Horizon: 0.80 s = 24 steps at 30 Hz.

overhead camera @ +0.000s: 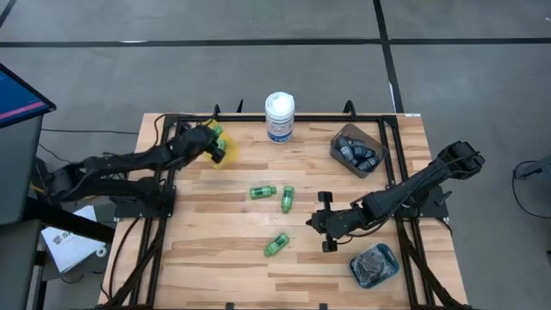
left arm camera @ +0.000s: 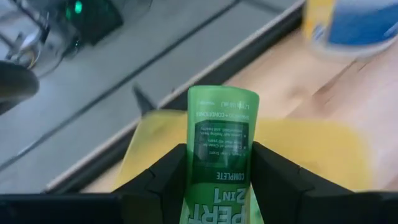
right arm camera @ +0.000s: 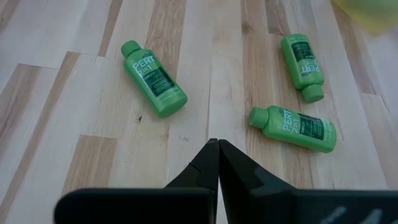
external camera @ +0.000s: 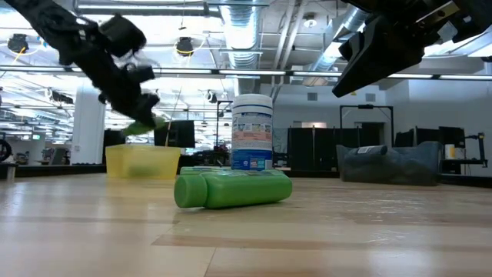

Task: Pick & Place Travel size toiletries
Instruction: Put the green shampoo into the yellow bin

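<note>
My left gripper (overhead camera: 213,143) hangs over the yellow bin (overhead camera: 224,155) at the table's far left, shut on a bright green mini bottle (left arm camera: 222,140). In the low view this bottle (external camera: 143,124) hangs just above the bin (external camera: 144,162). Three more green bottles lie on their sides mid-table (overhead camera: 263,191) (overhead camera: 287,199) (overhead camera: 276,245). My right gripper (overhead camera: 314,222) hovers to their right, shut and holding nothing (right arm camera: 217,149). Dark blue-grey bottles fill the brown bin (overhead camera: 357,151). Shiny-wrapped discs sit in the teal bin (overhead camera: 375,265). My left gripper pinches the green bottle between its two fingers (left arm camera: 163,177), one on each side of the labelled body (left arm camera: 221,177). The bottle runs along the fingers, its flat end (left arm camera: 222,98) sticking out past them. It is lifted clear, above the yellow bin (left arm camera: 311,149).
A white cylindrical tub with a blue label (overhead camera: 279,116) stands at the far edge, right of the yellow bin. Dark frame rails run along the table's left and right sides. Bare wood lies along the near edge (overhead camera: 224,275). One green bottle (external camera: 234,189) lies close to the low camera.
</note>
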Motion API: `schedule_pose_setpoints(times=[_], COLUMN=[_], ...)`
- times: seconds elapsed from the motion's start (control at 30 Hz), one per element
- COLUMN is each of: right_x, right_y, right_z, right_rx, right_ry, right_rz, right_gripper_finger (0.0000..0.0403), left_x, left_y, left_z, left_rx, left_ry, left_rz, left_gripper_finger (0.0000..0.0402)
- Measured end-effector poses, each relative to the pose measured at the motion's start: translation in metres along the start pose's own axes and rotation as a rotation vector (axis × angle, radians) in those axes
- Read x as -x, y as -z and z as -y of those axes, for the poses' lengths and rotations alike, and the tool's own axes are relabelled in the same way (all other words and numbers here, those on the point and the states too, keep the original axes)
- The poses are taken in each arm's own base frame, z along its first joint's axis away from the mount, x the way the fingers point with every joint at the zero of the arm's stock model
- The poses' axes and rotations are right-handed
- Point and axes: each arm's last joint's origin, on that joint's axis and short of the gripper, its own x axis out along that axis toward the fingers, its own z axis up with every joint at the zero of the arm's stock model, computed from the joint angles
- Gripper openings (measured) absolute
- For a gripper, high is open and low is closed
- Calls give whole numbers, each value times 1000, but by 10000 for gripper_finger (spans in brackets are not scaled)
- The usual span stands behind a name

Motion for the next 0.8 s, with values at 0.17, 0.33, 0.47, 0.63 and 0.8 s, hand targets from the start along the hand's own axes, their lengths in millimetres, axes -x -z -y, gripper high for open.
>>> schedule_pose_setpoints(times=[0.17, 0.33, 0.47, 0.63, 0.8], right_x=[0, 0, 0, 0, 0], right_y=[0, 0, 0, 0, 0], right_z=[0, 0, 0, 0, 0], right_rx=[-7, -8, -8, -15, -19], right_ry=[0, 0, 0, 0, 0], right_rz=[0, 0, 0, 0, 0], right_gripper_finger=[1, 1, 1, 1, 1], left_x=[-19, -28, -29, -29, -27], left_y=[14, 19, 20, 20, 16], left_z=[1, 5, 6, 7, 9], left_rx=[-25, -47, -50, -47, -40], left_ry=[-37, -40, -37, 0, 71], left_rz=[-110, -150, -153, -150, -139], left_gripper_finger=[153, 153, 159, 200, 274])
